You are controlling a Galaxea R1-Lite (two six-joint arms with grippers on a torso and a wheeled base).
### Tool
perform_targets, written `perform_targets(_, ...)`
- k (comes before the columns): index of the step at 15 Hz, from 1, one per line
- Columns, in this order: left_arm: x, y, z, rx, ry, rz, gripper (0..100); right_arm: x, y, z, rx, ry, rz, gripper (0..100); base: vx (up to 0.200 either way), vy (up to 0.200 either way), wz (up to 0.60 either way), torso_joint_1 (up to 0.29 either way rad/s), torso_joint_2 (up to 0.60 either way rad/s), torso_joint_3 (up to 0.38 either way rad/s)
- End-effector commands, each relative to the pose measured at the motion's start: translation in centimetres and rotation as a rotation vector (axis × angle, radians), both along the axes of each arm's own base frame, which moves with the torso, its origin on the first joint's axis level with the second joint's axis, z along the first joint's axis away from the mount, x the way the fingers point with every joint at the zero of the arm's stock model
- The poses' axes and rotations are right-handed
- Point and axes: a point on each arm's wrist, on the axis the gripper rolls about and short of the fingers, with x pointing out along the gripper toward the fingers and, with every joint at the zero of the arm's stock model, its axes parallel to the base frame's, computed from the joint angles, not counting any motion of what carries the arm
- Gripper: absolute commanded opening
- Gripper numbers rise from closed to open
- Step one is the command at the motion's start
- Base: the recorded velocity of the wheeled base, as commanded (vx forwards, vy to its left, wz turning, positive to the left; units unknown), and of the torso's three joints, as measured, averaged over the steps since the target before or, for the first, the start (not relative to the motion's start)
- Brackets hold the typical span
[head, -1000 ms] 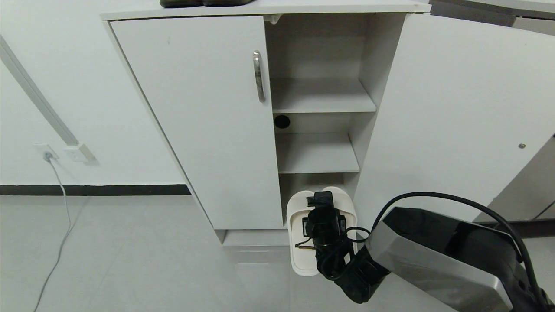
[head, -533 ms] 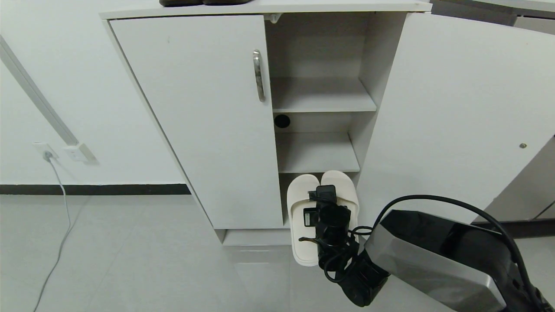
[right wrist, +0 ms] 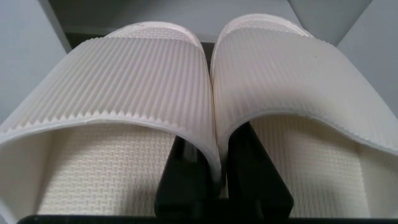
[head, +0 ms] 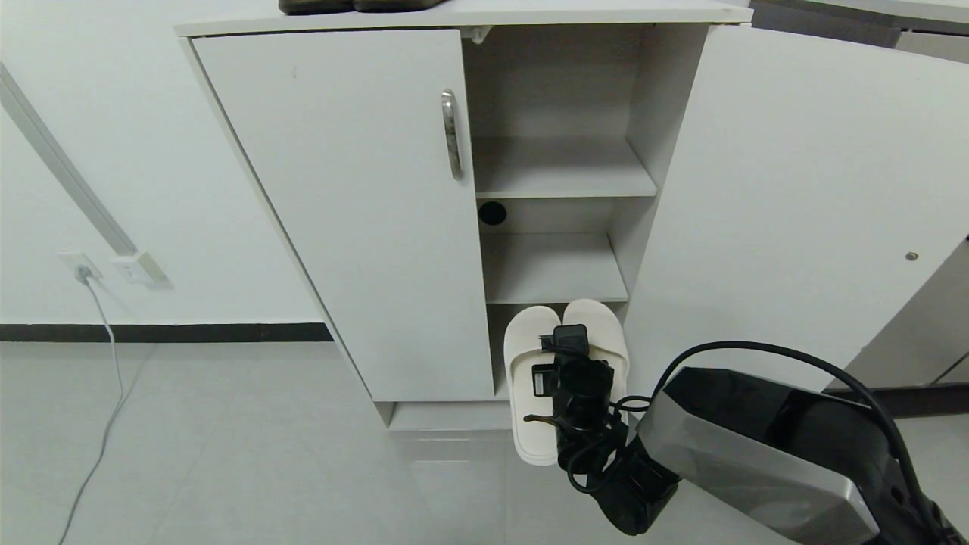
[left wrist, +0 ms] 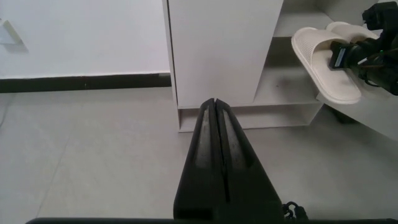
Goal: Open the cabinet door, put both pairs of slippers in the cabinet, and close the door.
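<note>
Two doors front the white cabinet point(head: 454, 15). The right-hand door point(head: 787, 197) stands swung wide, so the shelf bays are exposed and I have room to bring my arm in past its edge. The left-hand door point(head: 348, 204) is shut, its metal handle point(head: 452, 134) untouched; I judge it need not open, since the free bay is wide enough for a pair.

Both upper shelves point(head: 556, 265) are bare, and I am lifting the pair toward the middle bay, onto the shelf above the bottom compartment point(left wrist: 283, 87).

The white slippers point(head: 526, 356) hang in the air at that opening, side by side, toes pointing into the cabinet but still in front of the shelf's edge, heels out over the floor tiles. My right gripper point(right wrist: 219, 177) clamps their two inner side walls together between its fingers, reaching in from the heel side under the ribbed straps. That way one grip carries the whole pair and keeps it square to the bay. I judge they need to go fully in before I let go, or the heels may block the door.

On the cabinet top lie dark flat things point(head: 356, 4), perhaps the other pair, though they are too cropped to tell.

My left gripper point(left wrist: 214, 124) is pressed closed on nothing, held low over the floor in front of the cabinet, clear of the working arm.
</note>
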Motion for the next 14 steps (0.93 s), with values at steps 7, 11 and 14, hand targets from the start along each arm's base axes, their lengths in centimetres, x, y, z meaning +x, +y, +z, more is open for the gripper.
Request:
perform_targets(7, 0.0, 0.0, 0.0, 0.001, 0.002, -0.002, 0, 0.1, -0.1, 0.5, 0.007, -0.008, -0.004, 0, 0.200, 0.000, 0.00, 0.002, 0.00, 0.002)
perform_targets(11, 0.0, 0.0, 0.0, -0.001, 0.002, 0.000, 0, 0.2, -0.1, 0.6, 0.007, -0.008, -0.004, 0, 0.050, 0.000, 0.00, 0.001, 0.00, 0.001)
perform_targets(14, 0.0, 0.0, 0.0, -0.001, 0.002, 0.001, 0, 1.3, -0.4, 0.9, -0.004, 0.004, -0.002, 0, 0.000, 0.000, 0.00, 0.000, 0.00, 0.000)
